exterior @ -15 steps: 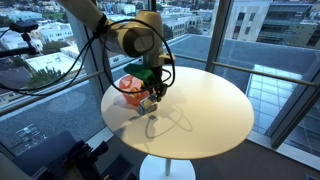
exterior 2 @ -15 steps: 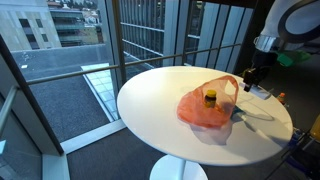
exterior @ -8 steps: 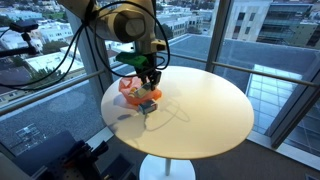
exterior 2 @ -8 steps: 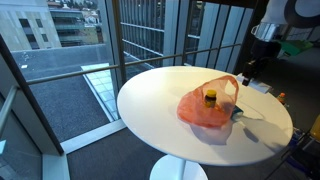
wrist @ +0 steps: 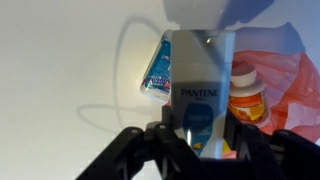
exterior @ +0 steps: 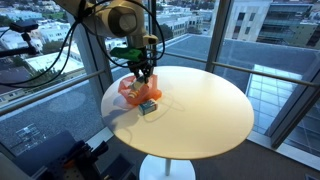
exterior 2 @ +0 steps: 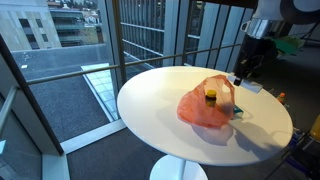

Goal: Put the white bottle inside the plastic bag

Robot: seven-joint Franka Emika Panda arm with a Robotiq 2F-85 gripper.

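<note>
While the white bottle [wrist: 203, 80] is clamped between the jaws of the gripper [wrist: 203, 137], long axis roughly level, the plastic bag [wrist: 282, 80] is seen just below, offset to one side.

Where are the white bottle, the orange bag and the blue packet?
white bottle [wrist: 200, 65], wrist view, front above the label
orange bag [exterior 2: 198, 115], in an exterior view, lower front
blue packet [wrist: 157, 68], wrist view, its middle

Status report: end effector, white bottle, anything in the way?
End effector shut on white Pantene bottle. Raised near orange plastic bag, not in. Small orange bottle inside bag.
</note>
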